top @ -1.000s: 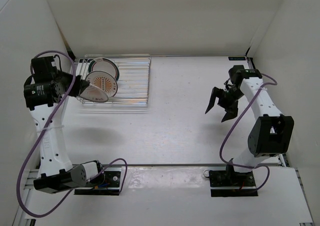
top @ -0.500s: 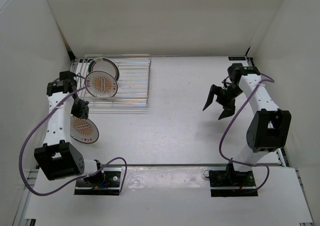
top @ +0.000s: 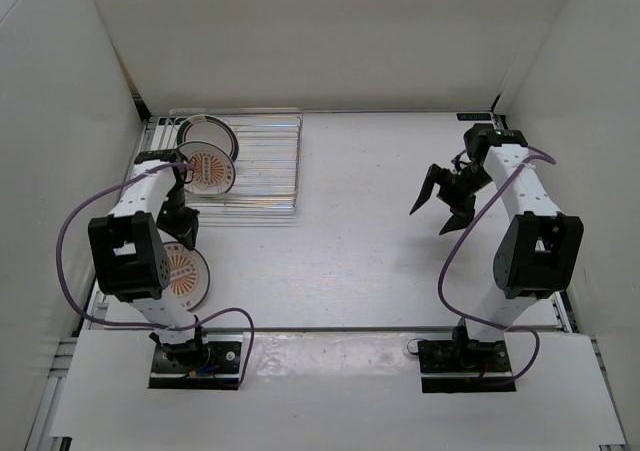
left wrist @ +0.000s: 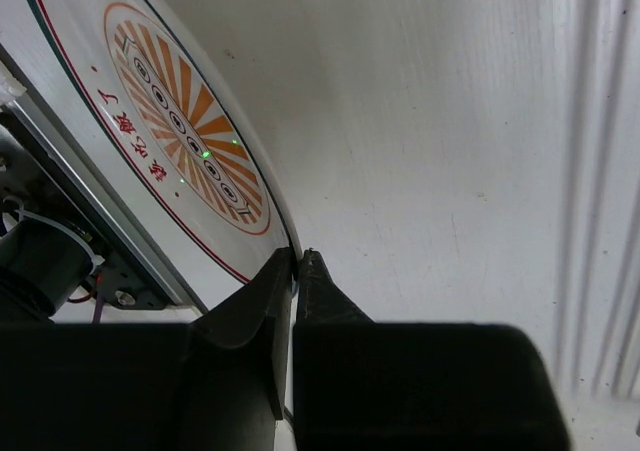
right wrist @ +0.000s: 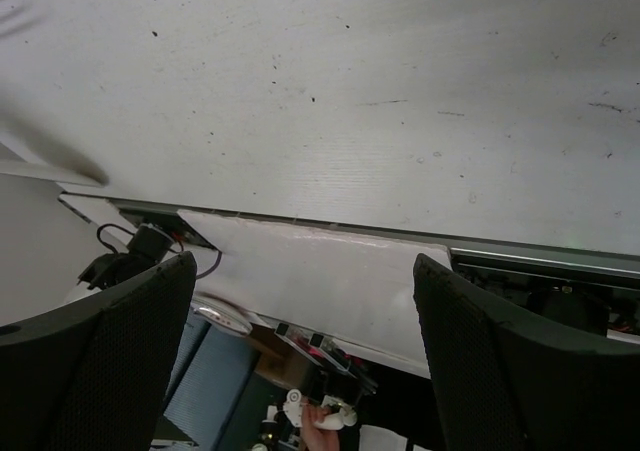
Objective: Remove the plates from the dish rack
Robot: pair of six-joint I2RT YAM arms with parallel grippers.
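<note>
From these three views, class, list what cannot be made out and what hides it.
Top view: part of the sunburst plate on the table, under the left arm.
Left wrist view: that plate's far side, cut off by the edge; its rim, hidden inside the left gripper.
Top view: lower part of the ringed plate in the dish rack, behind the front plate.

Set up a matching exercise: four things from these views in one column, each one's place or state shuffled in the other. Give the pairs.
1. left gripper
2. right gripper
3. white round plate with dark ringed rim
4. orange-sunburst plate nearest the arm bases

A. open above the table
B. upright at the back of the silver wire dish rack
C. out of the rack, at the table's near left
D. shut on a plate's rim

Pairs: 1-D, 2-A, 3-B, 4-C.
</note>
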